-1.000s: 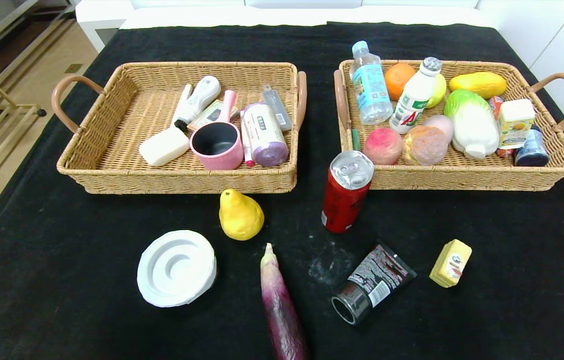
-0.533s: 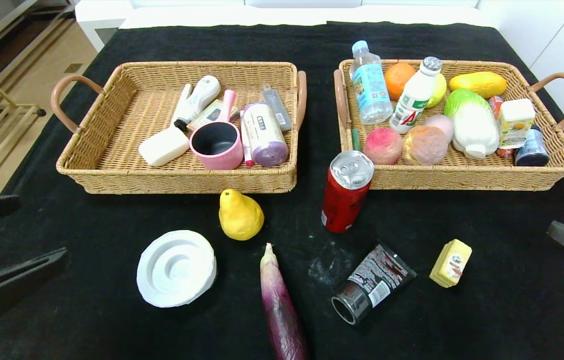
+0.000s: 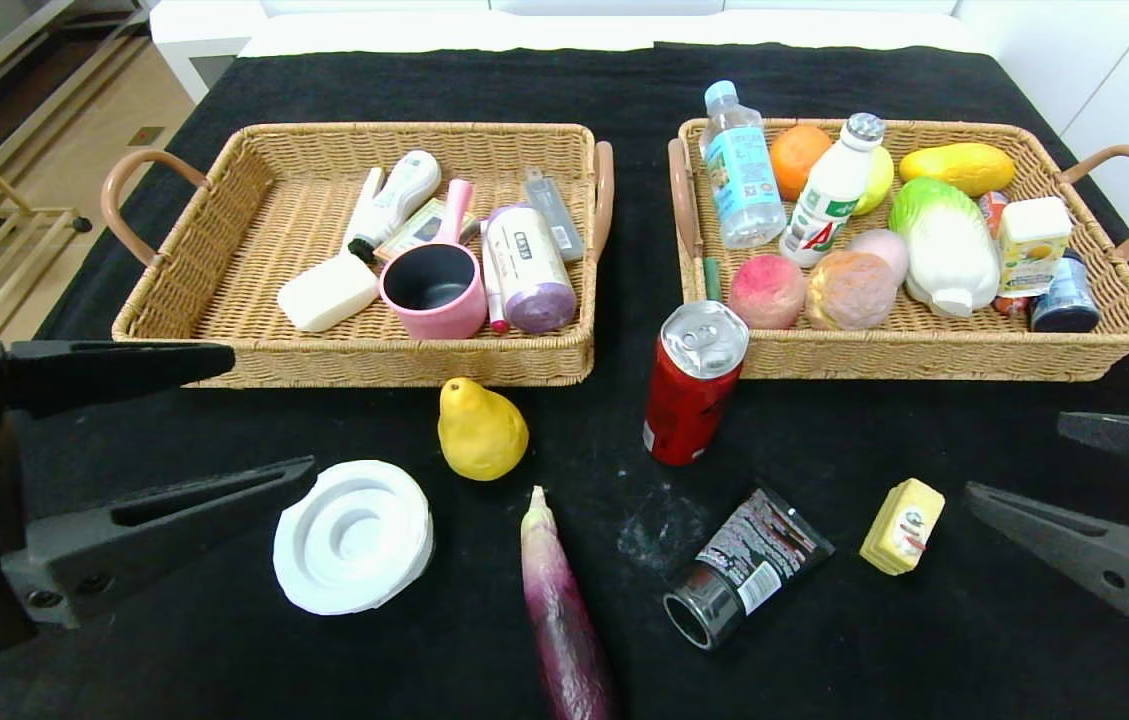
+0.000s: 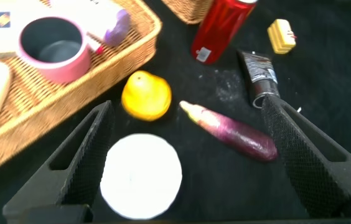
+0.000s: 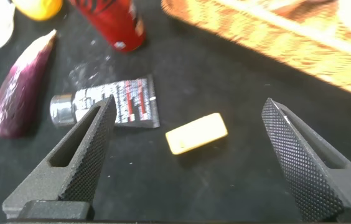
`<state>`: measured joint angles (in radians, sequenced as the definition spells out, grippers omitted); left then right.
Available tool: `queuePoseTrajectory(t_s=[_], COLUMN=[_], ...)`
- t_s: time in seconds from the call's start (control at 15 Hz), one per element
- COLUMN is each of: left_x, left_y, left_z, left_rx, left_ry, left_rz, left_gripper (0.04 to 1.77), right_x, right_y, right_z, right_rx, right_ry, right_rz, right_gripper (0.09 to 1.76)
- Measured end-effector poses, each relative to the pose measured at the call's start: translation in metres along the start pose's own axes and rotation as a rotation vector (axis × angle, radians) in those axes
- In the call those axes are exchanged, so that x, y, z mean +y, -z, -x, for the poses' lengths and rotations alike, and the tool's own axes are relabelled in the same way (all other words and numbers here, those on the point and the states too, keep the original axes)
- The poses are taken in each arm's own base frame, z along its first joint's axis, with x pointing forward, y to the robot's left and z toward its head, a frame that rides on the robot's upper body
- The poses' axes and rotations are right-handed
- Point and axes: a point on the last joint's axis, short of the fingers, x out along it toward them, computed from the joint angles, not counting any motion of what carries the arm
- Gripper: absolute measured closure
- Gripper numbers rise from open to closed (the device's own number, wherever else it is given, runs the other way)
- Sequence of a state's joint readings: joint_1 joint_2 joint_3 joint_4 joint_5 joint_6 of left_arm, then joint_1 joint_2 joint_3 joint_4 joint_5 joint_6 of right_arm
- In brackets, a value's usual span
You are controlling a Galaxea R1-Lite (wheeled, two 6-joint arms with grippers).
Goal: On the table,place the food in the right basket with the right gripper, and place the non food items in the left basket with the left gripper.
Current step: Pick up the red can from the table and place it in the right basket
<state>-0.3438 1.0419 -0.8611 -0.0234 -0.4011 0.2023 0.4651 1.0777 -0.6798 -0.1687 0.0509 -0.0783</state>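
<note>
On the black table (image 3: 924, 640) lie a white ringed disc (image 3: 354, 535), a yellow pear (image 3: 481, 430), a purple eggplant (image 3: 564, 615), a red can (image 3: 692, 385), a black tube (image 3: 744, 568) and a small yellow carton (image 3: 902, 525). My left gripper (image 3: 259, 415) is open at the left, its fingertips just left of the disc; in its wrist view the disc (image 4: 141, 176) lies between the fingers. My right gripper (image 3: 1014, 455) is open at the right, just right of the carton; the carton (image 5: 196, 132) lies between its fingers in its wrist view.
The left basket (image 3: 224, 300) holds a pink mug (image 3: 434, 290), toiletries and a white block. The right basket (image 3: 1104, 340) holds bottles, fruit and a cabbage (image 3: 944, 245). The can stands close against the right basket's front corner. The table's left edge drops to a wooden floor.
Both arms have come in from the sides towards the middle: the left gripper now reaches the disc's left side, and the right gripper has neared the yellow carton. The objects have not moved.
</note>
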Motion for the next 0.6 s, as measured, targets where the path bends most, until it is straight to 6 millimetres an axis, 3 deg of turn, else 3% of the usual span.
queuePoseTrajectory(t_s=[0.33, 0.6], left_x=[0.000, -0.001], left_y=[-0.009, -0.008], left_z=[-0.024, -0.031], left_rx=[0.012, 0.028], left_ry=[0.060, 0.072], left_rz=[-0.045, -0.042], left_gripper=[0.09, 0.09], right_x=[0.012, 0.020], right_y=[-0.008, -0.009], right_z=[-0.021, -0.035], right_rx=[-0.005, 0.017], right_ry=[-0.076, -0.117], right_rz=[0.017, 0.024], right_gripper=[0.14, 0.14])
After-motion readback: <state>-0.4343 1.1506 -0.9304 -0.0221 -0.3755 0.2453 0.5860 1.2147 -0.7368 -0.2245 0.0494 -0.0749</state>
